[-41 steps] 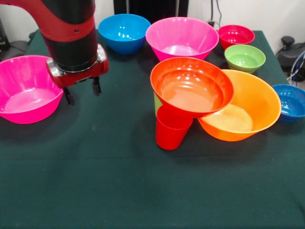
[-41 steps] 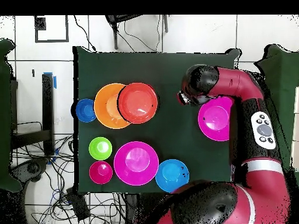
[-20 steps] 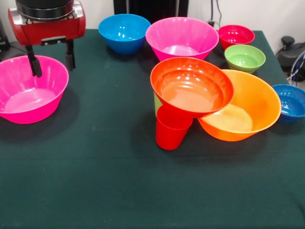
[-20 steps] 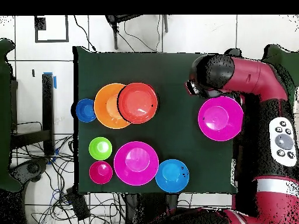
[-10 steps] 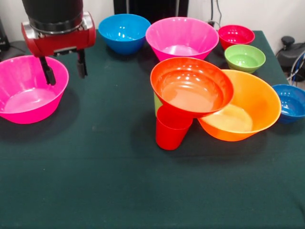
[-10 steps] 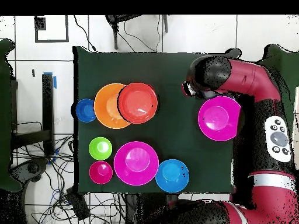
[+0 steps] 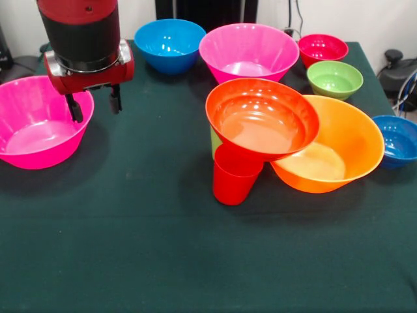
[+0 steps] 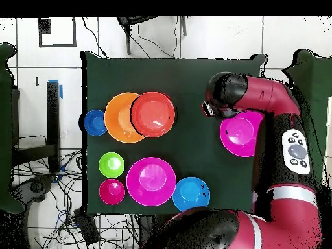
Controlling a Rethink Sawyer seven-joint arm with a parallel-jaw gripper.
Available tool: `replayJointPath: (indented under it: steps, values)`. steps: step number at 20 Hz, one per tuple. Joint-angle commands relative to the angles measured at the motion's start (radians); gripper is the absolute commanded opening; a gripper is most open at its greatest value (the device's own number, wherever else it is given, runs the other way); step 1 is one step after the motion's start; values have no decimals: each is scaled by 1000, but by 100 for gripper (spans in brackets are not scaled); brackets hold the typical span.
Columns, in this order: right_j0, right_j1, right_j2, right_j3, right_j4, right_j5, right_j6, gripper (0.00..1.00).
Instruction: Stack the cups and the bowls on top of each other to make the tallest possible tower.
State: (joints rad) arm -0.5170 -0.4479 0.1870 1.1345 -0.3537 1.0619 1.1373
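Hovered with gripper point(image 7: 95, 108) spread astride pink bowl point(image 7: 36, 124) rim; likely light, stiff, slippery, best pinched at rim.

The table point(image 7: 130, 261) is covered with a dark green cloth point(image 8: 188, 84), which lies smooth and reaches to the table's edges. Around the table, the overhead view shows a floor point(image 8: 214, 39) of light tiles with dark joint lines. Many black cables point(image 8: 65, 188) lie tangled on the floor beside one side of the table and near its corner. A black square outline point(image 8: 56, 32) is marked on the tiles, and a small piece of blue tape point(image 8: 60, 89) is seen near a dark long stand. In the front view, a pale wall point(image 7: 365, 19) stands behind the table, and dark equipment point(image 7: 394, 68) sits by the table's corner. The light is even, and soft.
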Motion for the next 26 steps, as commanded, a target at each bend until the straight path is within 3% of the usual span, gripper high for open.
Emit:
replayJointPath:
  steps: [1, 7, 15, 26]
  values:
    - [63, 68, -75, -16, -54, 77, 180, 100]
    - [88, 104, -131, -68, -47, 82, 179, 100]
    - [78, 180, -114, -62, 1, 19, 141, 100]
    - [99, 176, -145, -50, 13, 23, 142, 100]
